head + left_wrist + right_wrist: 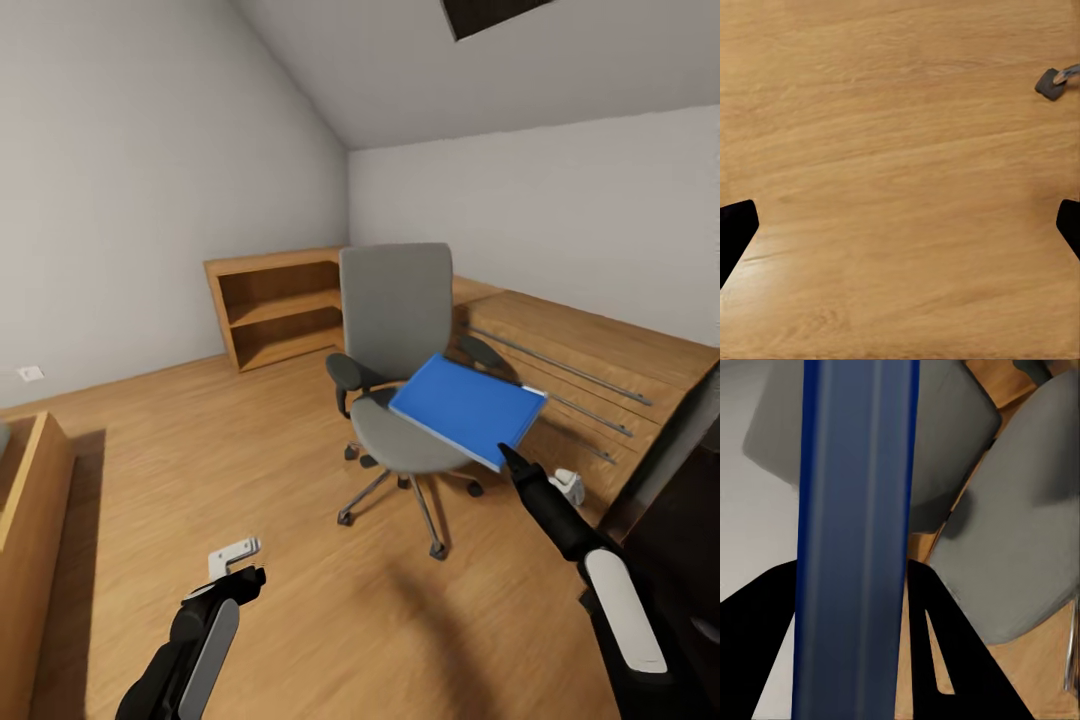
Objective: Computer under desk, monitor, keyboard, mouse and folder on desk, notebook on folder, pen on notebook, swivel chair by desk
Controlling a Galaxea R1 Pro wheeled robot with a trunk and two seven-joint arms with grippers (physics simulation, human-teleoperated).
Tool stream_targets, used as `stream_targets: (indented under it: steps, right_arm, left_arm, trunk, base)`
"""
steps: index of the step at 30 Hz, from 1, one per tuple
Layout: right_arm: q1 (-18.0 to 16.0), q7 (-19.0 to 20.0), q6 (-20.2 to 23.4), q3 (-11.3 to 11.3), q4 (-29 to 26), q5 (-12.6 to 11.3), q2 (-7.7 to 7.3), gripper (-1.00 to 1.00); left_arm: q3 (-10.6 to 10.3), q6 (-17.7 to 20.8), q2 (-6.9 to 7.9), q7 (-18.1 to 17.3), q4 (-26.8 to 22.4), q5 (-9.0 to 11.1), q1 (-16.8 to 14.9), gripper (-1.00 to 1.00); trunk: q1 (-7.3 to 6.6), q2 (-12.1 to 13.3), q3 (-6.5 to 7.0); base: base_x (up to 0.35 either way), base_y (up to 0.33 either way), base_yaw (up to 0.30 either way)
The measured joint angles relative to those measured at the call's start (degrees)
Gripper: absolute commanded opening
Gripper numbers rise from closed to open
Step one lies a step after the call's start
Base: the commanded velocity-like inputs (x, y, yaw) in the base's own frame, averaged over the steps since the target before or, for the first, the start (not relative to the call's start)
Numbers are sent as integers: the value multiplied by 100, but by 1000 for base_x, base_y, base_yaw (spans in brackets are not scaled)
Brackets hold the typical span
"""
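Note:
The grey swivel chair (395, 300) stands in the middle of the wooden floor. The bright-blue folder (465, 405) is tilted above the seat's right side, its far edge raised towards the right armrest. My right gripper (512, 462) is shut on the folder's near corner. In the right wrist view the folder's edge (855, 472) runs between the two black fingers of the right gripper (851, 607), with the chair (1020, 532) behind it. My left gripper (240, 568) hangs low over the bare floor, left of the chair. The left gripper (900, 225) is open with nothing between its fingers.
A low wooden bookshelf (280, 305) stands against the back wall. A light wooden dresser (590, 370) with long bar handles lies right of the chair. Dark furniture (690, 480) fills the right edge. A wooden piece (30, 520) stands at the left.

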Motion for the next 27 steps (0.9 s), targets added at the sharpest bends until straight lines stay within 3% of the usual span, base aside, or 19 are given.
stream_targets:
  steps: [9, 16, 20, 27]
  right_arm:
    - [65, -49, 97, 0, -72, -130, 25, -100]
    - [67, -57, 104, -8, -102, -120, 218, -100]
    - [67, -66, 107, -17, -125, -119, 220, -100]
    - [67, -82, 107, -25, -329, -113, 220, -100]
  left_arm:
    - [3, 1, -5, 5, 1, 5, 0, 100]
    - [0, 2, -5, 4, 1, 6, 0, 100]
    - [12, 2, 4, 13, 68, 16, 0, 100]
    - [26, -184, 131, 8, 1473, -2, 1, 100]
  trunk:
    - [-201, 361, 162]
    - [-355, 641, 288]
    - [-442, 802, 359]
    - [-596, 1083, 485]
  base:
    - [-130, 0, 0]
    - [-4, 0, 0]
    - [-86, 0, 0]
    - [-20, 0, 0]
